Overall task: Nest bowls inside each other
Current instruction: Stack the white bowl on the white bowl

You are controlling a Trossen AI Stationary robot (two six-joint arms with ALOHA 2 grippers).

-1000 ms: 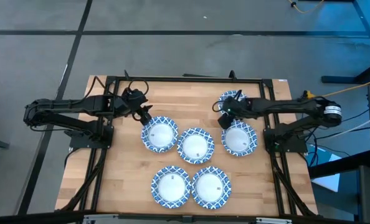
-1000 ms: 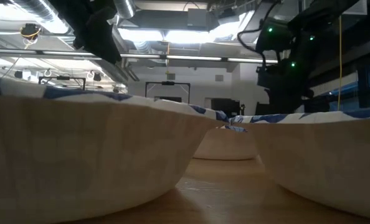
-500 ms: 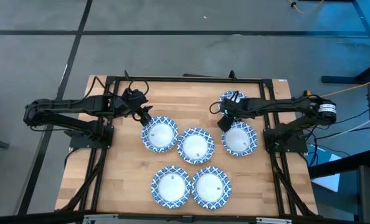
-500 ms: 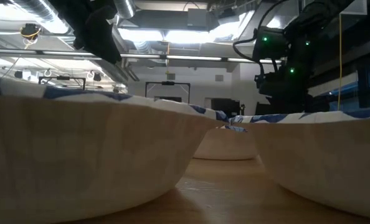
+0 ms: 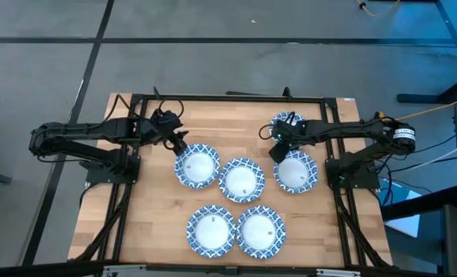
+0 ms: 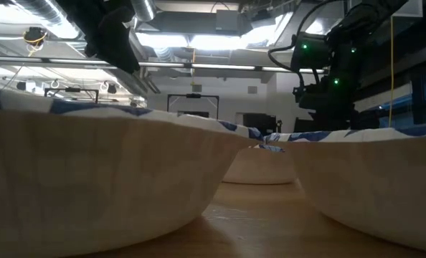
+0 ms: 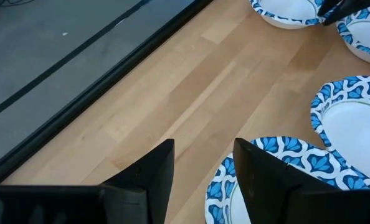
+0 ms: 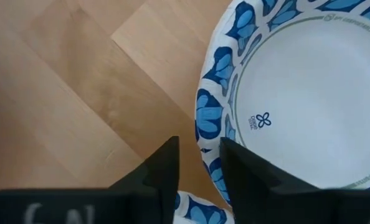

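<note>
I see six bowls on the wooden bench (image 5: 144, 223) from above. One bowl (image 5: 197, 165) lies toward my left side, a second bowl (image 5: 241, 179) sits in the middle with its rim touching the first, and a third bowl (image 5: 295, 171) lies toward my right. Two more, a fourth bowl (image 5: 211, 229) and a fifth bowl (image 5: 261, 231), rest side by side at the near edge, rims touching. The sixth bowl (image 5: 285, 121) sits alone at the far side, partly under my right arm. My left hand (image 5: 179, 145) hangs at the far-left rim of the first bowl; in my left wrist camera its two dark fingers (image 7: 152, 169) stand a little apart, with nothing between them, one finger over bare wood and the other just over the blue patterned rim of that bowl (image 7: 278, 180). My right hand (image 5: 276, 150) hovers at the left edge of the third bowl, between it and the sixth. In my right wrist camera its fingers (image 8: 165, 167) are parted by a narrow gap and hold nothing, and the blue-and-white wavy rim of the bowl (image 8: 284, 93) lies just past the fingertips. From bench height, two bowls fill the foreground and both arms hang above them.
</note>
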